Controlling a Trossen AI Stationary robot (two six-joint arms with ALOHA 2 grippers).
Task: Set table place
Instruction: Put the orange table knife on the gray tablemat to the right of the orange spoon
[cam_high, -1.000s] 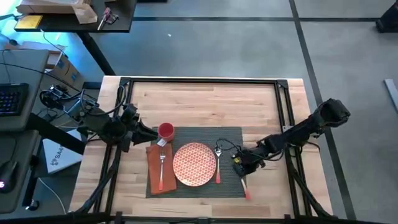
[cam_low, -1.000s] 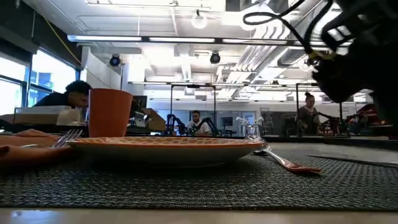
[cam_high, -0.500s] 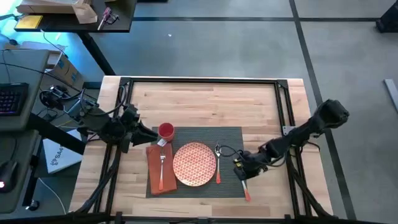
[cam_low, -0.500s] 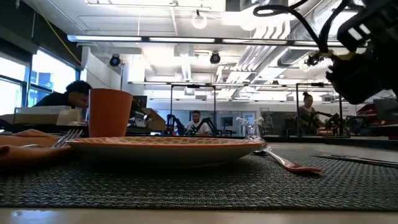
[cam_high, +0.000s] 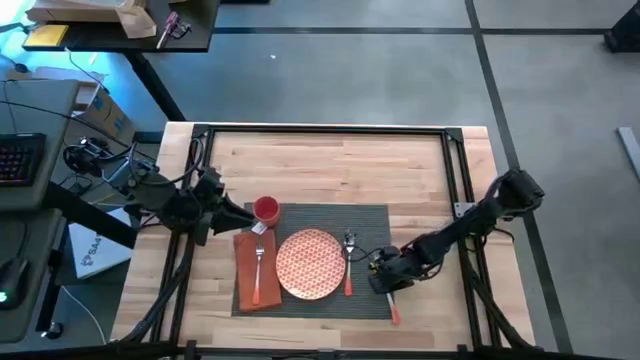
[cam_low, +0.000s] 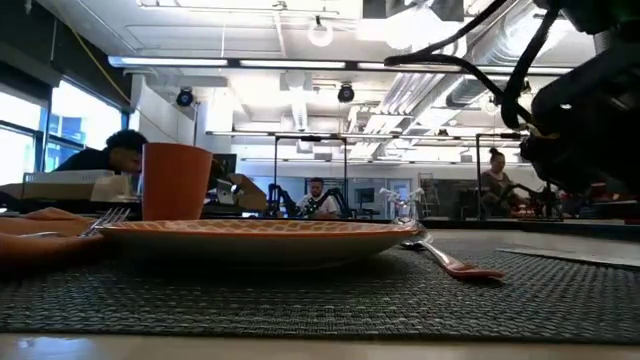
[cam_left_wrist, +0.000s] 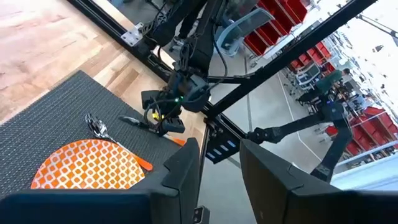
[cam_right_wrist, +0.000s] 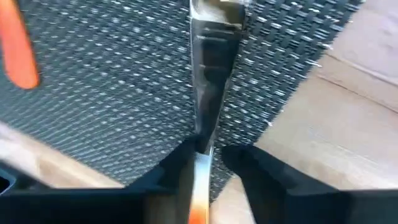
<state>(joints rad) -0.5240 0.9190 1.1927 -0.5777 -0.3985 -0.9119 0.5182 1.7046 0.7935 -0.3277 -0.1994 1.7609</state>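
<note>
The dark grey placemat (cam_high: 372, 222) lies on the light-wood table (cam_high: 330, 165). On it sit a patterned orange plate (cam_high: 311, 264), an orange cup (cam_high: 266, 210), an orange napkin (cam_high: 247, 285) carrying a fork (cam_high: 260, 262), and an orange-handled spoon (cam_high: 347, 268) right of the plate. My right gripper (cam_high: 383, 278) is low at the mat's right part, shut on a knife (cam_high: 393, 308) whose orange handle points at the near edge. My left gripper (cam_left_wrist: 217, 180) hovers open and empty left of the cup. My right gripper pinches the knife between its two fingers where the steel blade meets the orange handle (cam_right_wrist: 200, 157). The fingers come from above and lie across the knife. The blade (cam_right_wrist: 208, 93) runs out ahead of the fingers, flat over the placemat; the handle trails behind them.
A black rail frame (cam_high: 320, 130) runs round the tabletop, with bare wood between it and the mat's far edge. A dark desk with clutter (cam_high: 110, 25) stands beyond the far left corner. People (cam_low: 315, 195) sit in the room behind the table.
My right gripper has gone toward the table's near edge and then left toward the plate, taking the knife along. The placemat with the plate and spoon has slid slightly toward the table's left.
</note>
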